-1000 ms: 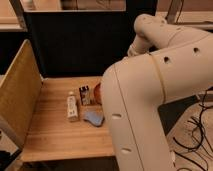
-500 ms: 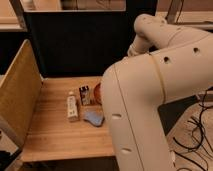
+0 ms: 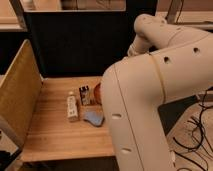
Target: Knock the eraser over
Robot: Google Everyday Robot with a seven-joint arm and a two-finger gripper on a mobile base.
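Claw hidden behind bulky arm (image 3: 150, 95); released or clenched, cannot tell. Presumed eraser (image 3: 85, 95), small and dark, upright on worktop (image 3: 50, 142); bearing from claw unreadable. Probably light, stiff, grippy: push high on one side, no grasp.

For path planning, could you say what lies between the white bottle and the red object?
In the camera view, a dark upright block; the pincer is out of view.

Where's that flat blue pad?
In camera view, the flat blue pad sits just right of the white plastic bottle, beside the white arm; the tool is unseen.
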